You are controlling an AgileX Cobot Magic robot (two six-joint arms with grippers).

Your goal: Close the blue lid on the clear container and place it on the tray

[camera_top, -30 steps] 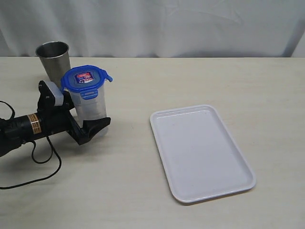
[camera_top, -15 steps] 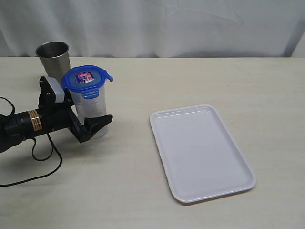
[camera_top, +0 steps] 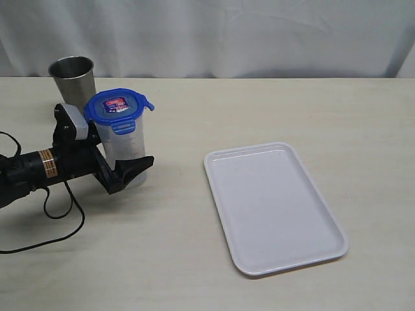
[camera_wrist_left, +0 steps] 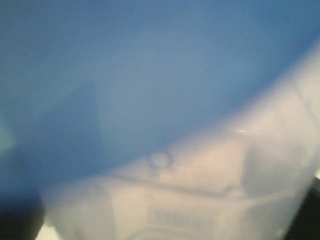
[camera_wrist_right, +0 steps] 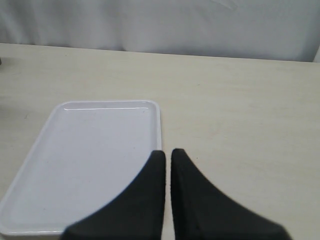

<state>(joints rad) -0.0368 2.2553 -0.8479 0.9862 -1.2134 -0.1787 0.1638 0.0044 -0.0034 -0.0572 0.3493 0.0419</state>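
Left gripper (camera_top: 128,163), jaws spread wide, straddles the lower part of the clear container (camera_top: 124,146), which stands upright on the desk (camera_top: 259,110) with the blue lid (camera_top: 117,105) resting on its mouth, just in front of a steel cup (camera_top: 72,76). Whether the pads touch its wall is unclear, since the left wrist view is a close blur. The white tray (camera_top: 275,207) lies well apart to the right. Right gripper (camera_wrist_right: 168,156), jaws pressed together, hangs well away from the tray.

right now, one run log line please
left gripper: open around clear container | blue lid: on container | right gripper: shut, holding nothing | tray: not yet loaded
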